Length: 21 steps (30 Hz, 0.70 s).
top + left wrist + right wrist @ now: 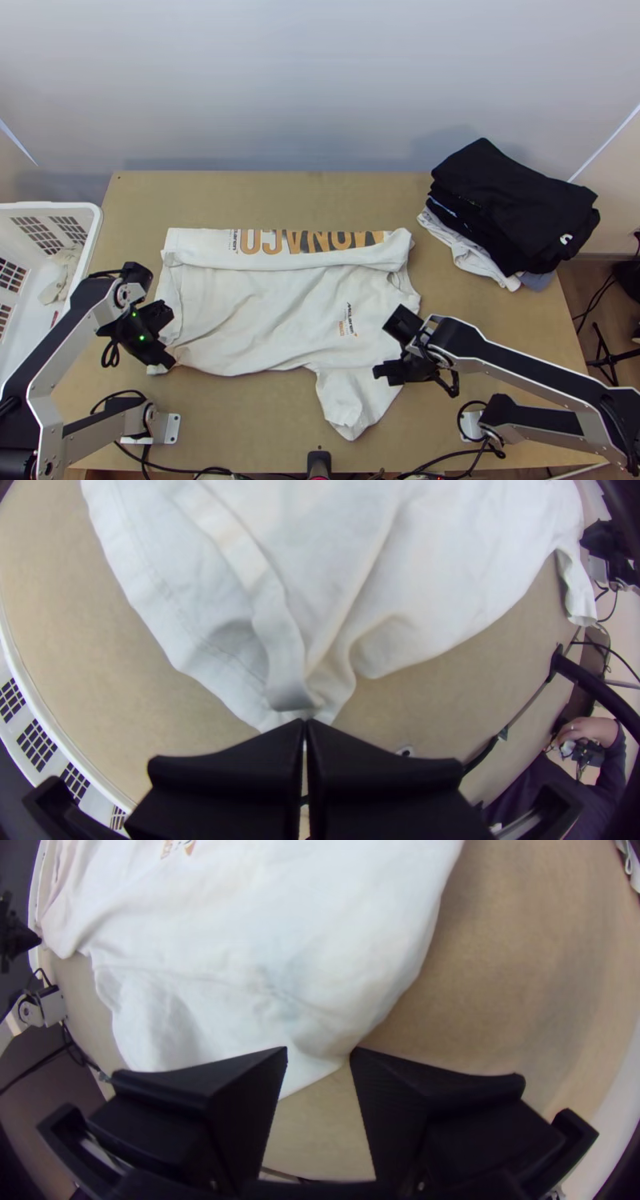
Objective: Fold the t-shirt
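The left gripper (166, 348), left of the frame in the top view, is closed, its two fingers meeting on a gathered bit of cloth at the t-shirt's (264, 308) lower left corner. The right gripper (392, 374), right of centre and low, stands partly open, the gap between its fingertips over the sleeve's edge; whether they touch the cloth I cannot tell. There is one t-shirt, one pile of folded clothes (512, 200) at the upper right, black on top with white below, and one white basket (94, 228) at the left edge. The t-shirt lies across the middle of the tabletop (264, 200), between the two grippers and reaching above both, spread with some wrinkles, a band with orange lettering folded along its upper edge and one short sleeve pointing down the frame, just left of the right gripper
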{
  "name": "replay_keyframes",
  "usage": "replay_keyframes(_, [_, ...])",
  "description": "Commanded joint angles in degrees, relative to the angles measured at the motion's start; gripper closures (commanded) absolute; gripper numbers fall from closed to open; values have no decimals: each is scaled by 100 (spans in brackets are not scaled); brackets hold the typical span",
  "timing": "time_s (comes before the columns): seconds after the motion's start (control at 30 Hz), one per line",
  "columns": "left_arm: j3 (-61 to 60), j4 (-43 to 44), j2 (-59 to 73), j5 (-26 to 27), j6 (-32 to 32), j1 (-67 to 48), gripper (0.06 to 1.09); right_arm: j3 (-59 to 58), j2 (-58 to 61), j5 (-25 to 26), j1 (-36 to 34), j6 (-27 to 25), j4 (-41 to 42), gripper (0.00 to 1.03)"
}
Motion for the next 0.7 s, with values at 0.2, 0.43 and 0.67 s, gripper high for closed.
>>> replay_keyframes(0.2, [427, 77, 241, 29, -323, 102, 105, -288, -606, -1, 2, -429, 394, 100])
replay_keyframes(0.43, [690, 69, 259, 152, -428, 550, 105, -411, -1749, 34, -15, -701, 69, 100])
replay_keyframes(0.67, [611, 42, 215, 179, -296, 980, 105, -701, -2100, 96, -244, -886, -168, 100])
